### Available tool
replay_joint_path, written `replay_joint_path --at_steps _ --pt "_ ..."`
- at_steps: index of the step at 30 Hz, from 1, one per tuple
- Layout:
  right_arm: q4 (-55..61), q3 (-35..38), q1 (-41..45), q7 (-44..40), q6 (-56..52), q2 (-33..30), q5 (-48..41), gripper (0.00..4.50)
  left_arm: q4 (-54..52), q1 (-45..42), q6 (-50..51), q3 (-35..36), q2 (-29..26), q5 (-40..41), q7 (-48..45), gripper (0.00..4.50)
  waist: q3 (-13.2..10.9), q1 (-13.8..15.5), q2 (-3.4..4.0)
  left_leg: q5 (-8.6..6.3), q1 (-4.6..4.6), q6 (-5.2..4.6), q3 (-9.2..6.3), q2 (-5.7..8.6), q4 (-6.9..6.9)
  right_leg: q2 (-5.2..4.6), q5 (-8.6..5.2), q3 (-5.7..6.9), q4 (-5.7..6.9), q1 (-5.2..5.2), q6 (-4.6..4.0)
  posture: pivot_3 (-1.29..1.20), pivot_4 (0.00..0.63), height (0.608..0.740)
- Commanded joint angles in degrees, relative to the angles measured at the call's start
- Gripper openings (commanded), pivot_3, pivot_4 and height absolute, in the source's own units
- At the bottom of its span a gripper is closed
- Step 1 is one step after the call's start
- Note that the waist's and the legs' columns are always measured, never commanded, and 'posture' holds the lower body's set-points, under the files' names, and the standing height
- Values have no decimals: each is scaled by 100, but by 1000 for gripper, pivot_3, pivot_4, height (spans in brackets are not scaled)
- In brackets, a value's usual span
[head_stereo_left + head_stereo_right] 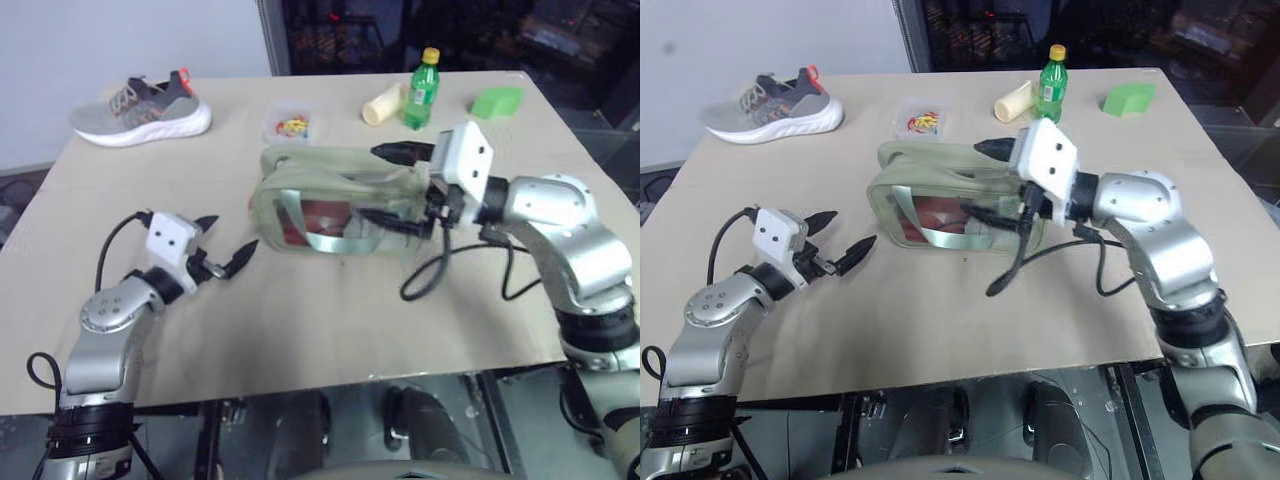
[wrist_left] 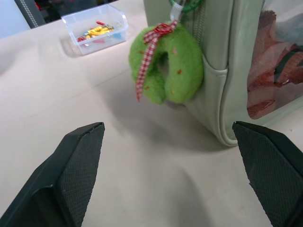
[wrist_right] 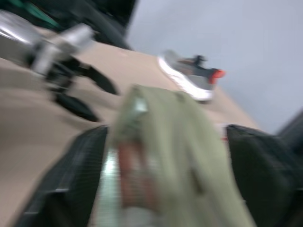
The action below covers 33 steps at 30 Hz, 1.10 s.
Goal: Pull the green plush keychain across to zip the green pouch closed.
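Beige board covers the tabletop point(image 1: 330, 330), and on it lies the pale sage-green fabric pouch with a clear plastic front panel point(image 1: 330, 205), reddish contents showing through. At the pouch's end nearest the left arm hangs the small lime-green fuzzy plush keychain with a red checked ribbon point(image 2: 168, 71), clipped to the zipper and resting against the fabric. The left gripper point(image 1: 222, 252) hovers near that end with its 2 black fingers spread wide and nothing between them. The right gripper point(image 1: 992, 180) sits at the pouch's far end, its fingers apart on either side of the fabric, gripping nothing that I can see. The risk is that the unheld pouch slides along with the zipper pull rather than closing. A pinch on the ribbon alone could slip off. Behind, a grey running shoe point(image 1: 140, 108), a small clear box of colourful bits point(image 1: 288, 125) and a green bottle with a yellow cap point(image 1: 422, 90) stand well apart.
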State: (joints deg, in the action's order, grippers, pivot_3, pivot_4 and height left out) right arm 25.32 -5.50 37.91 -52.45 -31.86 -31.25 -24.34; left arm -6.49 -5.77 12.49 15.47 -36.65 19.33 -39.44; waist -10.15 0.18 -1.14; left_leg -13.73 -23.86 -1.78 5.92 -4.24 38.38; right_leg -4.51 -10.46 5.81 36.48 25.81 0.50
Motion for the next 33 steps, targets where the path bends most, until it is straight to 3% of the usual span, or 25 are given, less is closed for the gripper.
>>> replay_joint_path --at_steps 1,9,15,18,22,23,27,29,31,33 --pt "785 452 -242 -24 -486 -306 -698 3963 -5 -89 -142 116 -96 40 -89 4500 0 28 0 -1 -1 -2 -1 1 0 -1 0 0 -2 0 0 0 150 740" --pt "1058 30 -300 647 -330 -302 -192 3963 615 -691 -357 -172 -58 -244 -80 4500 0 49 0 -1 2 -2 -3 -3 1 4 -1 3 0 0 0 0 150 740" --pt "-283 -837 558 1227 237 97 1189 3963 794 -814 -488 -275 -39 -283 -154 4500 0 -6 -1 -1 -1 -3 12 -1 1 5 1 -1 -1 3 2 0 150 740" --pt "-1016 -1265 921 1124 600 292 1651 3963 791 -792 -525 -281 -55 -355 -109 4500 0 -12 -1 0 -2 -2 27 -1 0 5 8 2 -1 2 15 0 150 740" --pt "-1383 -1591 1026 711 930 252 1924 2334 776 -770 -626 -297 -45 -509 -10 4500 0 -21 -1 0 -7 -3 28 0 0 5 12 4 -5 3 20 0 150 740" --pt "-1364 -1616 999 602 965 226 1923 2120 759 -769 -623 -289 -29 -523 18 4500 0 -23 -1 -1 -8 -3 29 0 0 4 12 4 -6 2 20 0 150 740" --pt "-1405 -1528 1006 544 967 297 1965 2120 669 -728 -617 -290 23 -557 110 4500 1 -59 -1 -1 -5 -3 28 -1 0 4 12 4 -4 1 21 0 150 740" --pt "-1442 -1482 1055 545 976 338 1996 1344 624 -690 -636 -319 69 -587 156 4500 1 -75 -1 0 -2 -3 27 -1 1 5 12 4 1 0 21 0 150 740" --pt "-1452 -1453 1080 515 969 370 1996 272 601 -678 -680 -363 124 -635 197 4500 1 -80 -1 0 0 -2 27 -1 1 5 12 3 4 0 21 0 150 740" --pt "-1459 -1448 1088 488 977 387 2014 79 615 -695 -736 -400 152 -684 221 4500 1 -77 -1 0 0 -2 27 -2 1 5 12 3 4 1 21 0 150 740"
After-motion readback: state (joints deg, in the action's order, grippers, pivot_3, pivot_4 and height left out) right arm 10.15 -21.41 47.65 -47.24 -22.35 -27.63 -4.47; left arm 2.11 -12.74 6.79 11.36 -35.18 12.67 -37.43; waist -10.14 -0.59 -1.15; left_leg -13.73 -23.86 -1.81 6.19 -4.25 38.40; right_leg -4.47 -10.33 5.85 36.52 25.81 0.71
